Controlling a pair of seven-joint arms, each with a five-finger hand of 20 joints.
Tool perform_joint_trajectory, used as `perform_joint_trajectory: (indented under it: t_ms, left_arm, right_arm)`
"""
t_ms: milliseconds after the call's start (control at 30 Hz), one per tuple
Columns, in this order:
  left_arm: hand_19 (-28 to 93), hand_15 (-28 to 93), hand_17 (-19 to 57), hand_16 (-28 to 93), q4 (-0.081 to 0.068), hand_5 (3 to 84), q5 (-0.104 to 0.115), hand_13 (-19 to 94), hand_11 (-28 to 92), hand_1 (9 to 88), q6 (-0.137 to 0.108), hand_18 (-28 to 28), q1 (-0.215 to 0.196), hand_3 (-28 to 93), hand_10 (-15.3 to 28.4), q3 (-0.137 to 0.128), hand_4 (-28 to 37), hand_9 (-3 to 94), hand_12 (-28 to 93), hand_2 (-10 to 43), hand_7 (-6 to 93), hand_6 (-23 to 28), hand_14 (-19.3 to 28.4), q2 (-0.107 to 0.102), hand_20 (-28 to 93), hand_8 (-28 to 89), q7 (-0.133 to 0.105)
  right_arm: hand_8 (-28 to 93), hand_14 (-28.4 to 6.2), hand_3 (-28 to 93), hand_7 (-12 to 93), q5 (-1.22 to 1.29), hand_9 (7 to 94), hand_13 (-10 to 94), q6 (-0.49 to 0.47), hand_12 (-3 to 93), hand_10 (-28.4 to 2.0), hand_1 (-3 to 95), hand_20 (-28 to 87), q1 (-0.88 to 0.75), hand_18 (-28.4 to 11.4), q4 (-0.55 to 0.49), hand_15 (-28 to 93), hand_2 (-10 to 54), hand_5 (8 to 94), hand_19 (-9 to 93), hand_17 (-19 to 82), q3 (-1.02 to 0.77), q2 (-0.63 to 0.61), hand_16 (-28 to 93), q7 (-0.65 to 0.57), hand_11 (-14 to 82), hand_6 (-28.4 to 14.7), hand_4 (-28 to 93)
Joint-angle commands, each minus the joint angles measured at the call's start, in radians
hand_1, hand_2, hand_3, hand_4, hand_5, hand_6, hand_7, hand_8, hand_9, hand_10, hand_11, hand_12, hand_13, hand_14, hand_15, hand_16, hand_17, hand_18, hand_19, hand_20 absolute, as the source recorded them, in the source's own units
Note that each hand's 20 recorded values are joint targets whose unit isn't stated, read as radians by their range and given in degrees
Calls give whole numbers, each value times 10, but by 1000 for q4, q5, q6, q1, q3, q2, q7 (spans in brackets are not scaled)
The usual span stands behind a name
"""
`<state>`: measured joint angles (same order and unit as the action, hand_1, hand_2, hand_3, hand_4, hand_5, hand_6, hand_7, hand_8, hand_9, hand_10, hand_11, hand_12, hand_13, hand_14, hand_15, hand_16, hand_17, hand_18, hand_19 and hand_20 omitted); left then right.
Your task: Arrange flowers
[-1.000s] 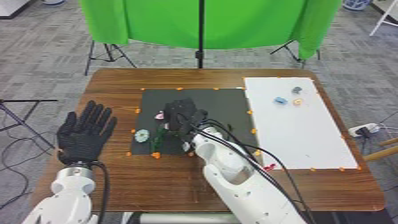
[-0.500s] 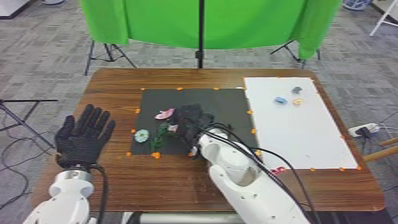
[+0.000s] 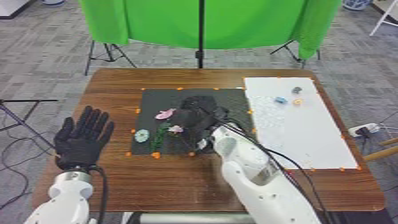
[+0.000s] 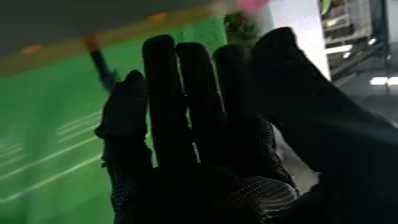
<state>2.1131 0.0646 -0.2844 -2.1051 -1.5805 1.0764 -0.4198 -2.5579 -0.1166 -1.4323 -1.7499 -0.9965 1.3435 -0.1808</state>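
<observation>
The R robot hand (image 3: 197,116) is over the dark mat (image 3: 158,98), fingers straight, nothing visibly gripped. Just L of it: pink flower (image 3: 164,114), w/ pale pink flower (image 3: 175,129) nearer the robot's side. Green stem (image 3: 160,138) lies approx. front-to-back, so prob. needs a sideways approach. Farther L: pale blue flower (image 3: 142,135), then L robot hand (image 3: 80,144), wide & farther off.

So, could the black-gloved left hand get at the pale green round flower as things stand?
Probably yes: the left hand is open, and nothing seems to stand between it and the flower.
</observation>
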Motion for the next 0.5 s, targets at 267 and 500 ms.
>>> perform_joint_trajectory:
  t_ms: [267, 500]
  left_arm:
    - [383, 406, -75, -96, 32, 498, 9, 321, 230, 269, -5, 139, -97, 762, 149, -32, -283, 438, 84, 190, 141, 95, 160, 20, 127, -106, -45]
    - [383, 405, -76, -95, 34, 498, 11, 319, 230, 269, -7, 139, -101, 761, 149, -29, -283, 437, 84, 190, 140, 95, 160, 23, 127, -106, -47]
  right_arm:
    - [-142, -152, 874, 175, 139, 499, 380, 17, 133, -162, 441, 406, -33, -212, 66, 375, -95, 528, 802, 222, -302, -383, 124, -160, 143, -31, -283]
    - [-149, -140, 873, 187, 80, 496, 393, -18, 130, -145, 450, 391, -19, -208, 114, 359, -95, 524, 792, 224, -303, -373, 128, -141, 137, -20, -283]
